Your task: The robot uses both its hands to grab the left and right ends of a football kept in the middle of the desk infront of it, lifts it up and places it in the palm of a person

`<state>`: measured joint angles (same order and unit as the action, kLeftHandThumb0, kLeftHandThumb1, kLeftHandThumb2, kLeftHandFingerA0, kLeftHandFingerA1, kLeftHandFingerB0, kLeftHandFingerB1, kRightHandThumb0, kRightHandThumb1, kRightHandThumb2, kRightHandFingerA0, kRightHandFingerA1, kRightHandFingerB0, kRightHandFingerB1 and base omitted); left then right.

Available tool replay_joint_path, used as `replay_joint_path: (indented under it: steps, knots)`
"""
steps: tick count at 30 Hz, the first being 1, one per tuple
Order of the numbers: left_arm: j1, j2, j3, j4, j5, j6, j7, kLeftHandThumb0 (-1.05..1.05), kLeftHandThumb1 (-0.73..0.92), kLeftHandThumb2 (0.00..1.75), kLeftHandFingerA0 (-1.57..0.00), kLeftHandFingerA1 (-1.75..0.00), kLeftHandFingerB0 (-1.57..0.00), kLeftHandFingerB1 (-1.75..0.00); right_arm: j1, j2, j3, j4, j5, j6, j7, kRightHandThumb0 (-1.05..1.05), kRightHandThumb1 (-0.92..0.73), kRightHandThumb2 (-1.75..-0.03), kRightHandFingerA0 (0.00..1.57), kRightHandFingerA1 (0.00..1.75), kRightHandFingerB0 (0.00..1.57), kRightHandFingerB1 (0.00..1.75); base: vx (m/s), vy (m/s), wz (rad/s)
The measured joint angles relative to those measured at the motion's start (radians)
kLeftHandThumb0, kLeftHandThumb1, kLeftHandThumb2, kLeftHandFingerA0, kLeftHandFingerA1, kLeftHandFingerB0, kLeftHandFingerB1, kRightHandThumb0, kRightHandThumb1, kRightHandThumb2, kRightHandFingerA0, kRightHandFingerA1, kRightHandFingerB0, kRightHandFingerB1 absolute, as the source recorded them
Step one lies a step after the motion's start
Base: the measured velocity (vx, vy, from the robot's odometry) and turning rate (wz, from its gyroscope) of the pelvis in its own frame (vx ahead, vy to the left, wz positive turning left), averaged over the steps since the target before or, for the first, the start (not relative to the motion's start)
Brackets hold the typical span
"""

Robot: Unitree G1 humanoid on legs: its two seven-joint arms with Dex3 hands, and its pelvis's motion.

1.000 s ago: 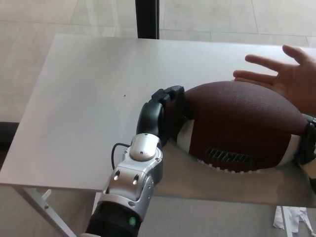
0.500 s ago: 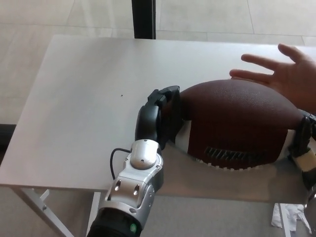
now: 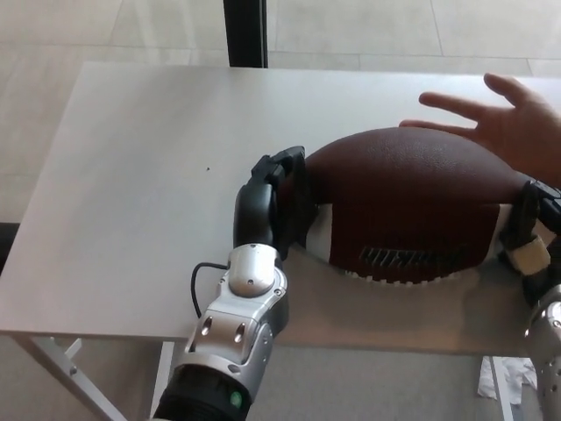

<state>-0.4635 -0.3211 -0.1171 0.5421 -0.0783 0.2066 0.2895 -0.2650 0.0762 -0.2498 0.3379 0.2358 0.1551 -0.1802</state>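
With the left robot hand and right robot hand clamping the football by its ends, press evenly inward — carry it level to the person's open palm

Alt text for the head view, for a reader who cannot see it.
A brown football is held over a white desk between the robot's left hand and right hand, one at each end. A person's open hand waits just behind the ball at upper right.

Silver forearm w/ black cable (green LED), black left hand.
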Motion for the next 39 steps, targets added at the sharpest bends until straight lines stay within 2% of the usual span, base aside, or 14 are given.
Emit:
replay_joint_path:
  steps: [2,7,8,10,12,14,18,22,26,27,29,35,37,39]
  knots:
    - [-0.02,0.004,0.012,0.016,-0.005,0.003,0.0,-0.46,0.69,0.69,-0.78,-1.47,-0.44,-0.59,-0.019,0.0,-0.002,0.01,0.0,0.008,-0.002,-0.97,-0.43,-0.63,1.57,0.74,1.01,0.58,0.0,0.0,0.0]
    - [-0.062,0.035,0.029,0.041,-0.015,0.005,0.0,-0.43,0.65,0.61,-0.8,-1.42,-0.4,-0.55,-0.073,0.001,-0.001,0.002,0.001,0.054,-0.011,-0.91,-0.44,-0.63,1.57,0.69,0.92,0.58,0.0,0.0,0.0]
    - [-0.07,0.042,0.029,0.047,-0.016,0.005,0.0,-0.37,0.64,0.59,-0.69,-1.41,-0.51,-0.64,-0.081,0.002,-0.001,-0.002,0.001,0.062,-0.012,-0.91,-0.44,-0.88,1.43,0.84,0.74,0.61,0.0,0.0,0.0]
    - [-0.088,0.053,0.051,0.06,-0.029,0.008,-0.003,-0.42,0.63,0.61,-0.68,-1.39,-0.5,-0.6,-0.097,0.007,0.004,-0.031,0.001,0.088,-0.018,-0.78,-0.52,-0.59,1.49,0.69,0.71,0.54,0.0,0.0,0.0]
    - [-0.106,0.064,0.063,0.068,-0.038,0.01,-0.009,-0.46,0.46,0.87,-1.03,-1.26,-0.57,-0.7,-0.106,0.012,0.009,-0.069,0.001,0.111,-0.026,-0.64,-0.56,-0.59,1.33,0.87,0.7,0.52,0.0,0.0,0.0]
    - [-0.141,0.074,0.08,0.078,-0.05,0.018,-0.011,-0.43,0.6,0.61,-0.83,-1.45,-0.58,-0.59,-0.111,0.017,0.01,-0.12,0.002,0.138,-0.04,-0.62,-0.6,-0.59,1.27,0.93,0.66,0.51,0.0,0.0,0.0]
    - [-0.181,0.084,0.103,0.093,-0.066,0.022,-0.022,-0.38,0.58,0.6,-0.85,-1.44,-0.59,-0.6,-0.115,0.029,0.011,-0.21,0.002,0.185,-0.06,-0.57,-0.66,-0.6,1.22,0.98,0.62,0.48,0.0,0.0,0.0]
    - [-0.241,0.095,0.136,0.13,-0.093,0.034,-0.038,-0.47,0.58,0.57,-0.89,-1.16,-0.5,-0.47,-0.141,0.036,0.016,-0.31,0.002,0.239,-0.082,-0.59,-0.61,-0.59,1.14,0.98,0.68,0.48,0.0,0.0,0.0]
    - [-0.323,0.104,0.152,0.162,-0.099,0.038,-0.039,-0.39,0.61,0.63,-0.78,-1.55,-0.65,-0.59,-0.199,0.036,0.003,-0.362,0.002,0.28,-0.113,-0.59,-0.62,-0.59,1.14,0.97,0.65,0.49,0.0,0.0,0.0]
    - [-0.341,0.105,0.159,0.172,-0.101,0.04,-0.04,-0.42,0.59,0.61,-0.78,-1.48,-0.66,-0.56,-0.212,0.036,-0.002,-0.367,0.002,0.288,-0.119,-0.6,-0.62,-0.61,1.15,0.96,0.63,0.49,0.0,0.0,0.0]
    - [-0.377,0.111,0.16,0.187,-0.101,0.044,-0.041,-0.49,0.59,0.58,-0.53,-0.8,-0.68,-0.52,-0.241,0.036,-0.013,-0.374,0.002,0.303,-0.129,-0.61,-0.66,-0.6,1.16,0.92,0.53,0.47,0.0,0.0,0.0]
    - [-0.49,0.151,0.135,0.267,-0.085,0.069,-0.05,-0.46,0.59,0.58,-0.53,-0.74,-0.64,-0.52,-0.383,0.028,-0.06,-0.349,0.002,0.34,-0.159,-0.52,-0.67,-0.6,1.15,0.94,0.56,0.44,0.0,0.0,0.0]
    - [-0.529,0.167,0.117,0.303,-0.077,0.082,-0.054,-0.49,0.56,0.56,-0.38,-0.65,-0.33,-0.44,-0.429,0.029,-0.083,-0.33,0.005,0.349,-0.168,-0.54,-0.64,-0.59,1.07,0.93,0.31,0.4,0.0,0.0,0.0]
    - [-0.562,0.171,0.113,0.341,-0.072,0.097,-0.054,-0.66,0.92,0.71,-0.61,-0.79,-0.53,-0.55,-0.474,0.03,-0.111,-0.303,0.011,0.358,-0.177,-0.51,-0.63,-0.59,1.11,0.94,0.55,0.6,0.0,0.0,0.0]
